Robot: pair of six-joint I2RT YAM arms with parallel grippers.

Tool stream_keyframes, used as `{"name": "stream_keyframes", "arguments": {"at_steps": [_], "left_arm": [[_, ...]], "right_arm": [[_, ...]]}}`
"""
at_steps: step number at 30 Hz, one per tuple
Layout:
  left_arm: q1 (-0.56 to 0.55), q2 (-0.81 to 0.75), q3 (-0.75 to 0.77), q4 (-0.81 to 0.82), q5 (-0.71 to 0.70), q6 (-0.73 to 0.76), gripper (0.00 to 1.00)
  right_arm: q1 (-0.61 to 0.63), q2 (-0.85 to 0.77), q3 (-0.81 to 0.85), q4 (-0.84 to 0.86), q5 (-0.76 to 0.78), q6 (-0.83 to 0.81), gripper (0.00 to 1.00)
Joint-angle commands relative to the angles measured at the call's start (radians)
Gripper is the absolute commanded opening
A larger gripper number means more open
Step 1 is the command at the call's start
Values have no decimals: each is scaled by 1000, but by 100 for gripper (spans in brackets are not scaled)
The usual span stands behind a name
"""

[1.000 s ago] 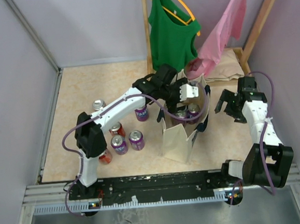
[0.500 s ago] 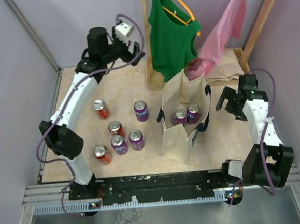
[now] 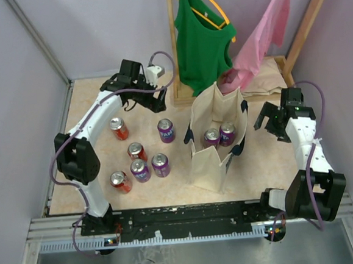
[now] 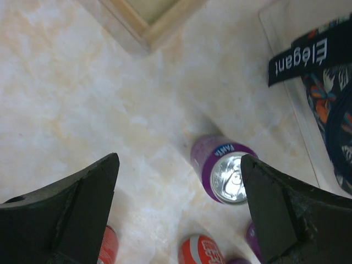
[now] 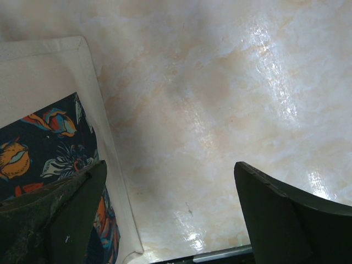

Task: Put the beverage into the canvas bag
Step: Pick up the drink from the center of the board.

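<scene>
The canvas bag [image 3: 210, 155] stands open right of centre, with two purple cans [image 3: 212, 136] upright inside. Several more cans stand on the floor to its left, red [image 3: 119, 128] and purple [image 3: 166, 131]. My left gripper [image 3: 155, 99] hangs open and empty above the floor behind the purple can nearest the bag. In the left wrist view that can [image 4: 225, 170] sits just inside the right finger [image 4: 275, 209], with the gripper [image 4: 179, 165] holding nothing. My right gripper [image 3: 273, 123] hovers open and empty right of the bag. Its wrist view shows the bag's wall [image 5: 49, 60] at left.
A wooden rack [image 3: 174, 59] at the back carries a green tank top [image 3: 201, 41] and a pink garment [image 3: 261, 36]. The rack's base [image 4: 148, 25] lies just beyond my left gripper. The bag's navy strap [image 4: 300, 58] hangs at its side. Walls close in the floor.
My left arm has swung from over the bag to the back left, then come down toward the purple can beside the bag. The right arm has not moved.
</scene>
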Motion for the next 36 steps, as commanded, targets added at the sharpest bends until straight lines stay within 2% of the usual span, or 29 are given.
{"name": "stream_keyframes", "arguments": {"at_steps": [1,11,18,22,24,27,29,30,33,36], "left_arm": [[-34,26,-21,-97,31,71,98],[-113,74,-21,-203,53,145,99],[-142,105,-52,-233,-44,162,99],[-144,137,-48,-233,-79,167,95],[-146,149,-43,-233,-84,171,84],[-147,154,-38,-234,-77,175,40],[-147,151,-31,-238,-80,167,4],[-147,149,-22,-242,-81,164,0],[-145,134,18,-233,-80,161,0],[-130,117,123,-187,-89,148,0]], "right_arm": [[-12,-13,20,29,0,6,99],[-12,-41,-4,15,5,-1,99],[-12,-43,-20,26,-5,4,99],[-12,-38,-21,28,-6,3,99],[-12,-38,-19,27,-6,3,99],[-11,-42,-19,24,-2,1,99],[-12,-47,-24,22,0,3,99],[-12,-50,-27,22,0,3,99],[-13,-53,-33,25,-5,7,99],[-12,-54,-35,27,-7,10,99]]}}
